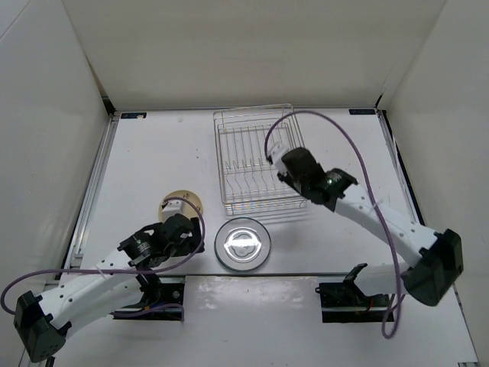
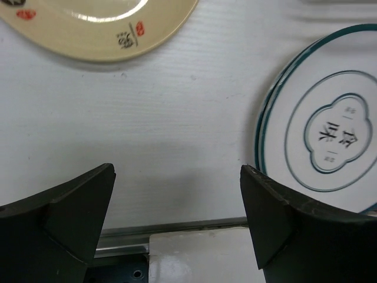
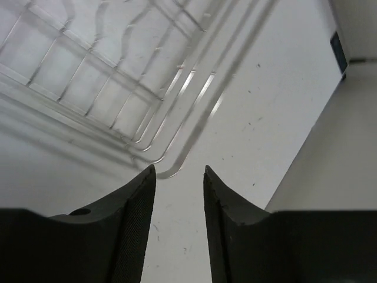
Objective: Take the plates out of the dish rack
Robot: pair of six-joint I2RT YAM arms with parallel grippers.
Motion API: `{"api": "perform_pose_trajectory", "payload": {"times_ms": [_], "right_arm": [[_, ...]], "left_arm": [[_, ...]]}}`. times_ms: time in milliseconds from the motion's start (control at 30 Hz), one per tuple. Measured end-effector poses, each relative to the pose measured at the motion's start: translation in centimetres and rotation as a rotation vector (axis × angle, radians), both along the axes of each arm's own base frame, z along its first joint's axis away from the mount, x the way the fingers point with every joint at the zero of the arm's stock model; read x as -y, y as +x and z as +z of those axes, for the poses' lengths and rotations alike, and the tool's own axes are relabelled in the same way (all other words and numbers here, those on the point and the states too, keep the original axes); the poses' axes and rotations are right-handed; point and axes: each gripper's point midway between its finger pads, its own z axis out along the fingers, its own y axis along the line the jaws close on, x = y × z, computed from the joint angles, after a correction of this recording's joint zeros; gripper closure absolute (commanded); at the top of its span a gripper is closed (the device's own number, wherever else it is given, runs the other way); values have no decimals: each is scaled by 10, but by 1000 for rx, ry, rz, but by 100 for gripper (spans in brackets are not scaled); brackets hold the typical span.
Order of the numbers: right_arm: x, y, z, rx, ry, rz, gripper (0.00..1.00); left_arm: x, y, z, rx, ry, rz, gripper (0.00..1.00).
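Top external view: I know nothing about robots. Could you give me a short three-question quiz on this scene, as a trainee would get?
1. True or false: the beige plate stands inside the dish rack.
2. The left end effector is: A) open and empty, B) shut on a plate, C) out of view.
3. How many plates lie on the table outside the rack?
Key: 1 false; 2 A; 3 three, the beige one and the two stacked white plates.

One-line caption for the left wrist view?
Open left gripper hovers between a beige plate and two stacked white plates lying on the table.
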Motion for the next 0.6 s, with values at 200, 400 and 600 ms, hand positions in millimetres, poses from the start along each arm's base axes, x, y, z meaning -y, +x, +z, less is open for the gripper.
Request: {"api": "perform_pose_trajectory", "payload": {"times_ms": [200, 400, 600], "right_arm": [[53, 69, 1, -120, 122, -353, 10], [101, 74, 25, -175, 257, -539, 10], [164, 38, -10, -266, 308, -749, 10]], "left_arm": [[5, 13, 41, 83, 24, -78, 1], [-25, 23, 86, 221, 173, -135, 1], [-61, 23, 89, 318, 298, -117, 1]]}}
